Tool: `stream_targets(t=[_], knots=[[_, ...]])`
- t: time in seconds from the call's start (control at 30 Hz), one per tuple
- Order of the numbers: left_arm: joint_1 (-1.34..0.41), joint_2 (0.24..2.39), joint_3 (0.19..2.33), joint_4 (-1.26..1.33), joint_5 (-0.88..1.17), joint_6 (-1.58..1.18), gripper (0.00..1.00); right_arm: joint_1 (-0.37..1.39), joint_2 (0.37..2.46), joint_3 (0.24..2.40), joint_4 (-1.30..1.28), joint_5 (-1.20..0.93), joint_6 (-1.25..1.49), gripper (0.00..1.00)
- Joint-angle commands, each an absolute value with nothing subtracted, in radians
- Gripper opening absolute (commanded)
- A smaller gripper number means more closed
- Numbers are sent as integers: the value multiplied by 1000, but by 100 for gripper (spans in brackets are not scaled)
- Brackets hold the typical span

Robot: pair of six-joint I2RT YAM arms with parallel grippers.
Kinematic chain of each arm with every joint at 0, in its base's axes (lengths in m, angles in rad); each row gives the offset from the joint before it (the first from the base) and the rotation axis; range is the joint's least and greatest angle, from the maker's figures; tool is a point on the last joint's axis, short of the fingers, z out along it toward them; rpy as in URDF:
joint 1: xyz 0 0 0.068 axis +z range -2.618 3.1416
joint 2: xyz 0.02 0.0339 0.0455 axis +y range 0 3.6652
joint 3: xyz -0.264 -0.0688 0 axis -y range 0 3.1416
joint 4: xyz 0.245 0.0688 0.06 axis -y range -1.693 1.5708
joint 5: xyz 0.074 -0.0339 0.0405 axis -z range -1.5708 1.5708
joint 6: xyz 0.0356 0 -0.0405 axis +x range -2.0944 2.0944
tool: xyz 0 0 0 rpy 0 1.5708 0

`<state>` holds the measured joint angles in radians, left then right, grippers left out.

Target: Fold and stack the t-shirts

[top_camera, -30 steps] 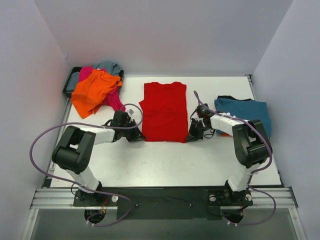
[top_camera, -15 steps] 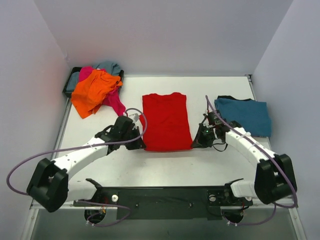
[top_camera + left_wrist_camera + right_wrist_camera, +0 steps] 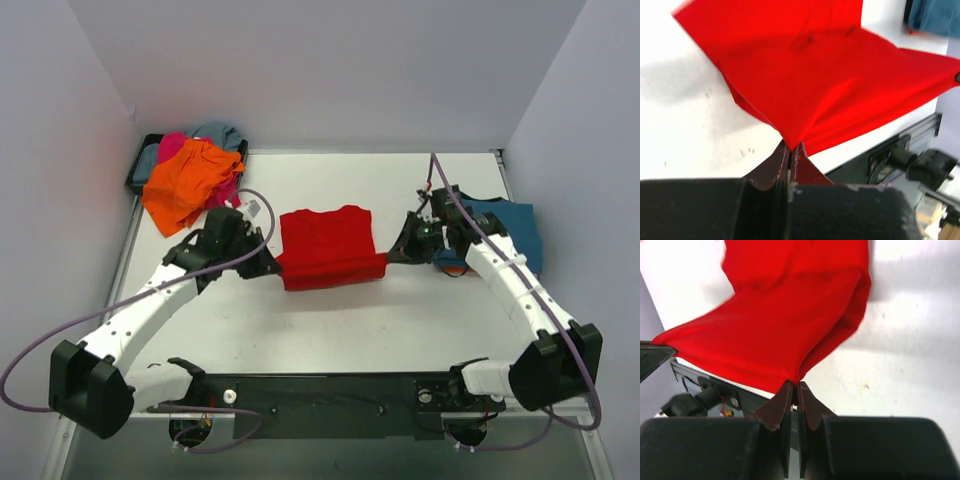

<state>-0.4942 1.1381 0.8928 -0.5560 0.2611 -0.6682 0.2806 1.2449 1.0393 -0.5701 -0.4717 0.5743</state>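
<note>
Your white table point(image 3: 400, 320) fills the middle of the top view. The red t-shirt point(image 3: 325, 240) is dead centre on it: far half lying flat, near hem lifted off the surface and stretched between the two arms (both wrist views show a lot of red). In the upper left of the frame, the orange t-shirt point(image 3: 185, 180) tops a heap, with the magenta pink t-shirt point(image 3: 232, 197) and grey-blue t-shirt point(image 3: 220, 133) under it, spilling from a black bin point(image 3: 133, 182). At the right of the frame lies the teal blue t-shirt point(image 3: 510, 225), partly hidden behind your right arm. Your left gripper point(image 3: 270, 265) is clamped tight on the hem's left corner, and your right gripper point(image 3: 392, 255) is pinched on the right corner, with cloth fanning out from each
</note>
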Motion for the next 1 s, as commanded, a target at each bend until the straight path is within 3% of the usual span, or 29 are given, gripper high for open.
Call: stream_targets(t=[0.0, 0.67, 0.7, 0.73, 0.77, 0.8, 0.87, 0.97], knots=[[-390, 1261, 1041, -466, 322, -606, 0, 253, 1402, 1225, -600, -420, 548, 0], [-216, 2006, 1552, -276, 391, -649, 0, 164, 2161, 1945, -617, -436, 584, 0], [-206, 2058, 1569, -253, 414, -661, 11, 158, 2192, 1972, -618, -430, 584, 11], [-203, 2077, 1586, -205, 426, -687, 42, 152, 2257, 2029, -615, -433, 587, 23], [-196, 2101, 1585, -174, 448, -696, 51, 149, 2308, 2057, -614, -434, 586, 52], [-193, 2103, 1575, -119, 457, -701, 70, 149, 2322, 2089, -617, -431, 569, 60], [-193, 2080, 1545, -83, 439, -680, 78, 150, 2312, 2053, -595, -427, 548, 61], [-195, 2025, 1480, -61, 417, -646, 78, 153, 2203, 1858, -473, -399, 537, 58]])
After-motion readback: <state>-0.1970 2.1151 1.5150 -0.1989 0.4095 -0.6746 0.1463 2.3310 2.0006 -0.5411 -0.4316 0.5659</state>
